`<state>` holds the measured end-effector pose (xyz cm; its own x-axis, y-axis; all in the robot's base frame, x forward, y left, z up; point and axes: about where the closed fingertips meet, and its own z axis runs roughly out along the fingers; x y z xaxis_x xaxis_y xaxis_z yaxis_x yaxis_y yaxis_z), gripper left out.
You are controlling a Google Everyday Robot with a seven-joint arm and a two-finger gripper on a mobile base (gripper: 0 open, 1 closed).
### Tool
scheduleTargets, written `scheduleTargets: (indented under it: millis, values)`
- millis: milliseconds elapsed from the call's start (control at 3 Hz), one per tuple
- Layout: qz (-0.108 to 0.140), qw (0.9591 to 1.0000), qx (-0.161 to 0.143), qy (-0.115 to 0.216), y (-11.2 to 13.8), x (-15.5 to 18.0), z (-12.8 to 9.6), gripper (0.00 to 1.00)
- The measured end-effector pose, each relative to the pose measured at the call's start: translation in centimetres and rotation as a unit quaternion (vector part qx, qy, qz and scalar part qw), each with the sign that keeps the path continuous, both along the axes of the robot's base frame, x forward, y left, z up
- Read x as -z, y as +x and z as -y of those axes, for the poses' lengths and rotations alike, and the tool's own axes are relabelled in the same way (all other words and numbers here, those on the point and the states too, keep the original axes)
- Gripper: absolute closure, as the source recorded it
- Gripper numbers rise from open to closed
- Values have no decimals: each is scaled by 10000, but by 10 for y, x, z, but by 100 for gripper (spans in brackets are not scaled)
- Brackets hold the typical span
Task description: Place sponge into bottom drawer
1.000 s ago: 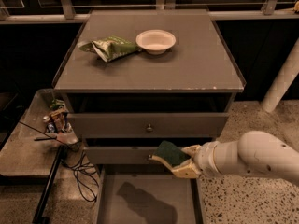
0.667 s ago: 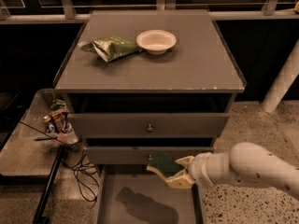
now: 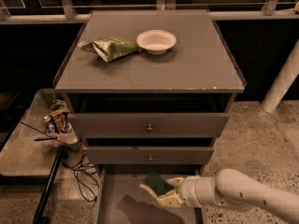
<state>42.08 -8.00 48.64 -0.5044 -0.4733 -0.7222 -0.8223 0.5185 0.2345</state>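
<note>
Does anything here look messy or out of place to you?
Mostly tidy. A crumpled green snack bag lies on the cabinet top beside the white bowl, and loose cables dangle in a tangle beside the open bottom drawer. The end effector holds the sponge over that drawer.

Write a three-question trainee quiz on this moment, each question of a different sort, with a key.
1. True or false: the sponge lies flat on the floor of the bottom drawer.
2. What lies beside the white bowl on the cabinet top? A. a green snack bag B. a mug C. a second sponge
3. Fill in: the gripper, low in front of the cabinet, is shut on the ____.

Key
1. False: the gripper holds it above the open drawer, and its shadow falls on the drawer floor.
2. A
3. sponge
</note>
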Motion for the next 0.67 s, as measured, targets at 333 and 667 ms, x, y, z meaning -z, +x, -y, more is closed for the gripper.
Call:
scheduleTargets:
  millis: [333,667]
  values:
    - [-33,9999,100,-70,0,48,-11,100]
    - [69,9991,162,-398,20,86,-11,100]
